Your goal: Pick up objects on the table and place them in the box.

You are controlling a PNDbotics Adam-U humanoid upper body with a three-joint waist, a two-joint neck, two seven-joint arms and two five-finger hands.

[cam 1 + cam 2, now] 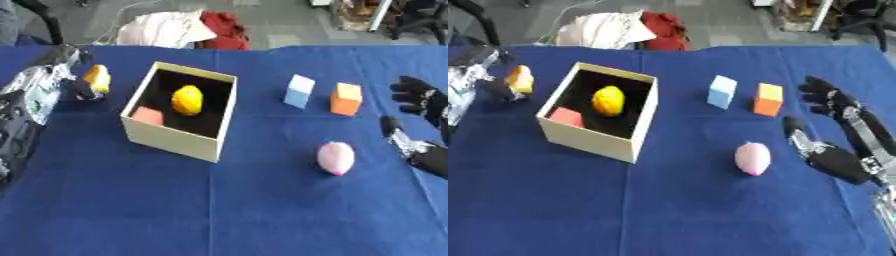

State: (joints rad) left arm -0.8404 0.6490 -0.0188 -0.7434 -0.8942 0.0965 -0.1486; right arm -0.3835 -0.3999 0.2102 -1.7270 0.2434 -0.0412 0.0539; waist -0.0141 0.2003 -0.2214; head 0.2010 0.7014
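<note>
Orange-yellow object (96, 78), pinched in the left hand (80, 89), sits just left of the box (166, 136), which already contains a yellow piece and a red block. It looks small, light and rigid; grasp across its sides. Right hand (833, 160) rests open, fingers spread, near the pink egg (752, 158). No legible labels or writing.
</note>
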